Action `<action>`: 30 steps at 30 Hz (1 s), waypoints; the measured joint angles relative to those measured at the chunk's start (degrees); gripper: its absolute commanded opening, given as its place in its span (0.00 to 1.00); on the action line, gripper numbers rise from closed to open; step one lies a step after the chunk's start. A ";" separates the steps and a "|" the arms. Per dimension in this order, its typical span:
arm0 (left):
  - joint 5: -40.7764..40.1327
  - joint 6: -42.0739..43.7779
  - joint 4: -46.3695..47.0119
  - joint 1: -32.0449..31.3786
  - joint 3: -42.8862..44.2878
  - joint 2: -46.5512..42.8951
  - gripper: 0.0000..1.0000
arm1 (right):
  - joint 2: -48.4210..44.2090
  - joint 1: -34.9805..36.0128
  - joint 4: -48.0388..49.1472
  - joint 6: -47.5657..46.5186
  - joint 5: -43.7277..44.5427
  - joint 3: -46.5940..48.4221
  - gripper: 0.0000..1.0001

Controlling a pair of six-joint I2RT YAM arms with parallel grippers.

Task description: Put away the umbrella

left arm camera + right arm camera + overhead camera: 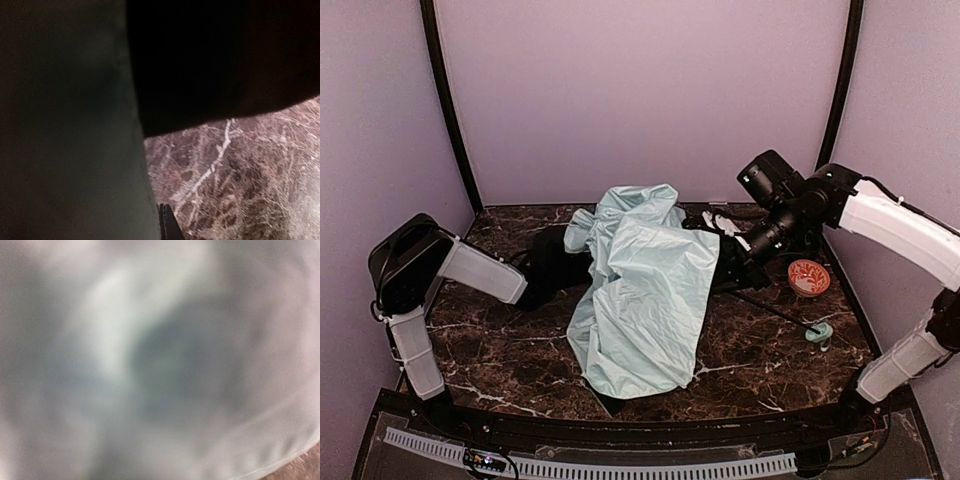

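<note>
**Umbrella slumped mid-desk, both jaws buried in its cloth**

The umbrella [640, 300] lies collapsed across the middle of the marble desk [770, 365]. Its mint fabric is heaped over black lining, and its thin shaft [772, 308] runs right and near to the handle [818, 332]. The left jaws, closed together, sit hidden under its left side. The right jaws, also together, press into its far right edge. Whether either pinches cloth cannot be told. A small orange-patterned bowl [808, 277] stands right of the umbrella, beyond the handle
</note>
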 measured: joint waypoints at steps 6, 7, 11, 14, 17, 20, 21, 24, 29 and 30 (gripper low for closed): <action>3.34 -1.86 -2.93 -0.55 -5.95 -3.48 0.00 | -7.93 -9.60 14.29 14.49 9.68 -5.01 0.00; 3.39 -2.14 -3.85 -1.05 -7.41 -4.68 0.00 | -9.03 -11.58 16.06 16.39 11.10 -5.16 0.00; 4.02 -3.30 -8.83 -3.93 -10.43 -11.15 0.00 | -10.10 -16.22 21.70 22.95 17.92 -3.69 0.00; 6.82 -5.09 -12.13 -5.51 -10.97 -17.92 0.00 | -7.93 -16.22 22.58 25.09 20.28 -2.01 0.00; 10.23 -7.41 -14.45 -5.99 -11.32 -27.21 0.00 | -5.70 -16.26 22.18 25.68 21.46 -1.68 0.00; 9.35 -9.31 -15.41 -5.99 -11.39 -36.94 0.00 | -4.83 -16.31 19.71 23.91 20.13 -1.70 0.00; 7.85 -9.57 -16.00 -5.97 -11.13 -39.50 0.00 | -4.85 -16.31 19.08 23.04 19.06 -1.70 0.00; 2.75 -9.62 -18.29 -5.90 -8.94 -43.52 0.00 | -5.38 -16.31 17.57 19.87 13.90 -1.88 0.00; -5.25 -9.07 -21.66 -4.22 -7.43 -44.35 0.00 | -7.37 -16.15 16.17 16.52 9.90 -2.64 0.00; -6.12 -8.92 -22.51 -3.96 -7.58 -44.46 0.00 | -7.82 -16.04 16.24 16.37 9.86 -2.64 0.00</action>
